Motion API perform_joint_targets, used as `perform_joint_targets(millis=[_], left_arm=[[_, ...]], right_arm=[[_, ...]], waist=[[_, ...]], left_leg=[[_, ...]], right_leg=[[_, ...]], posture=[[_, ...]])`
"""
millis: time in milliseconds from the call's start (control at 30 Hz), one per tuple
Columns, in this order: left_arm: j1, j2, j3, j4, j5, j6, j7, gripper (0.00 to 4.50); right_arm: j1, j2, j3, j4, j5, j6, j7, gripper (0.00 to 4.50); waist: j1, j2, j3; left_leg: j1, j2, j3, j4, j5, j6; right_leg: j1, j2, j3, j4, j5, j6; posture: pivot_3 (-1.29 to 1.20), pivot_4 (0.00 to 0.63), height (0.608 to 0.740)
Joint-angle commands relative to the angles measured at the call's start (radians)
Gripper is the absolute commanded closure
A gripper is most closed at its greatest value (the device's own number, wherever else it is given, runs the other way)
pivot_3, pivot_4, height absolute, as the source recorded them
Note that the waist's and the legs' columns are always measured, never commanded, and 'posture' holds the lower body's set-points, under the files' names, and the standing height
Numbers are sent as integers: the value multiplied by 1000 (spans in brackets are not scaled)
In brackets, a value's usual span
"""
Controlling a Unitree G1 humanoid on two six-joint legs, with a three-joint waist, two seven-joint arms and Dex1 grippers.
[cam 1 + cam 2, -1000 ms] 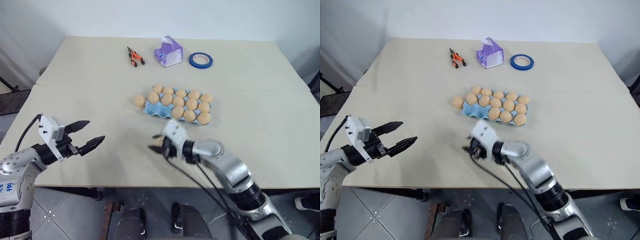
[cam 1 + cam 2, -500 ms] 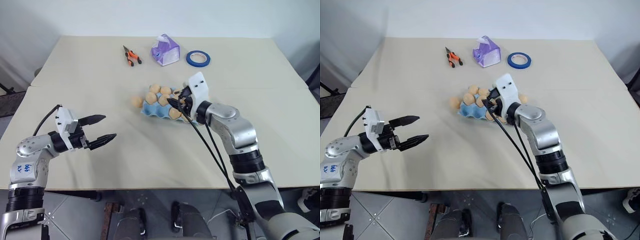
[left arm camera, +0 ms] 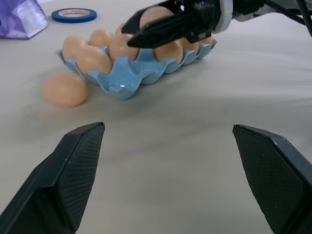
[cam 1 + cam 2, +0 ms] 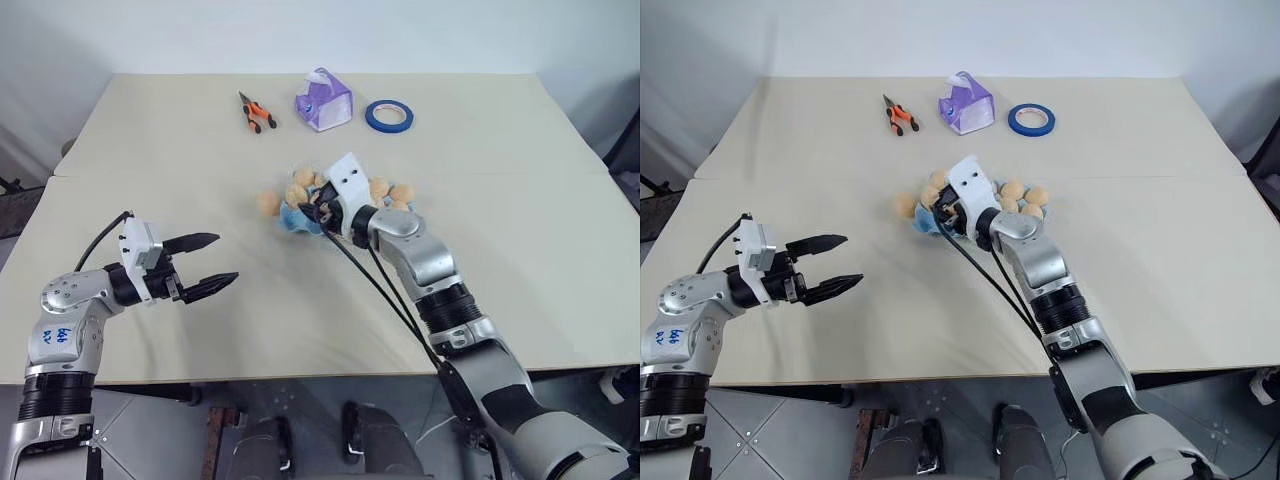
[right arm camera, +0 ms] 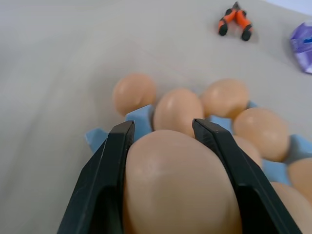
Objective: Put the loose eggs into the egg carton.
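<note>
With most cups of the light blue moulded egg carton (image 3: 127, 81) already filled by small, smooth, pale tan-orange eggs, the task appears to be in its closing stage. The carton lies flat near the middle of the pale beige surface (image 4: 150, 140). One loose egg (image 3: 65, 89) rests on the surface just beside the carton's left end, apart from its rim, and remains to be placed. The right tool (image 4: 318, 212) is pinching a further egg (image 5: 178, 185) between its two black fingers, which are pressed against the egg's sides; it hangs over the near left corner of the carton, where at least one empty blue cup is visible. Whether other cups are vacant cannot be confirmed, since the right arm covers part of the tray. The left tool (image 4: 205, 264) is spread wide, carries nothing, and hovers above bare surface well apart from the carton, its tips pointing towards it. Remaining work, as judged from this state: seat the held egg in a vacant cup, then collect the egg beside the carton. All eggs are alike: oval, matt and unmarked. The carton is lidless, with scalloped edges and rows of shallow cups.
</note>
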State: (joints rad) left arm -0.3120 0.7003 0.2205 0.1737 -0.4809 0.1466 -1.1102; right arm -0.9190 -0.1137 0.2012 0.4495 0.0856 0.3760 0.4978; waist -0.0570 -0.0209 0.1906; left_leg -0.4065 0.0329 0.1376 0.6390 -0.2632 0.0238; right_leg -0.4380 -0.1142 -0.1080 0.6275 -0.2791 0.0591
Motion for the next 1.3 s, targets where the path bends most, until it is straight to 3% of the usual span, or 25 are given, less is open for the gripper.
perform_joint_targets(millis=[33, 67, 333, 367, 600, 800, 1000, 1300], left_arm=[[14, 2, 30, -37, -7, -17, 15, 0], [18, 2, 32, -41, -9, -16, 18, 0], [36, -2, 36, -65, -16, -14, 42, 0], [34, -4, 36, -66, -17, -15, 45, 0], [1, -30, 39, -50, -1, -30, 96, 0], [-4, -43, 97, -18, 18, -66, 205, 0], [28, -30, 153, 32, 52, -96, 288, 0], [11, -21, 163, 77, 61, -120, 289, 0]], right_arm=[[-47, 15, 4, 43, -29, -68, 5, 2934], [-50, 17, 4, 56, -35, -77, 5, 2934], [-58, 16, -13, 34, -49, -78, 12, 112], [-53, 10, -15, 5, -46, -66, 16, 16], [16, -71, -63, -257, 11, 48, 78, 16], [207, -260, -156, -545, 152, 165, 222, 16], [385, -447, -236, -610, 173, 90, 318, 16], [562, -609, -336, -683, 261, 93, 429, 16]], waist=[[0, 0, 0], [0, 0, 0], [-1, 0, 0], [0, 0, 0], [4, 0, 0], [25, 0, 0], [28, -1, 0], [30, -1, 0]], left_leg=[[0, 0, 0, 0, 0, 0], [0, 0, 0, 0, 0, 0], [0, 0, 1, 0, 0, 0], [0, 0, 1, 0, 0, 0], [0, 0, 1, 0, 0, 0], [0, 0, 2, 0, -1, 2], [1, 0, 5, 0, -2, 2], [2, 2, 6, 8, -6, 7]], right_leg=[[0, 0, 0, 0, 0, 0], [0, 0, 1, 0, 0, 0], [-1, 0, 1, 0, 0, 0], [-1, 0, 1, 0, 0, 0], [-2, 0, 2, 1, 0, 0], [-1, 0, 2, -1, 1, 2], [-2, 0, 1, -3, 1, 2], [-1, -1, 2, -1, 2, 1]], posture=[[0, 150, 740], [0, 150, 740], [0, 150, 740], [0, 150, 740], [0, 150, 740], [0, 150, 740], [0, 150, 740], [0, 150, 740]])
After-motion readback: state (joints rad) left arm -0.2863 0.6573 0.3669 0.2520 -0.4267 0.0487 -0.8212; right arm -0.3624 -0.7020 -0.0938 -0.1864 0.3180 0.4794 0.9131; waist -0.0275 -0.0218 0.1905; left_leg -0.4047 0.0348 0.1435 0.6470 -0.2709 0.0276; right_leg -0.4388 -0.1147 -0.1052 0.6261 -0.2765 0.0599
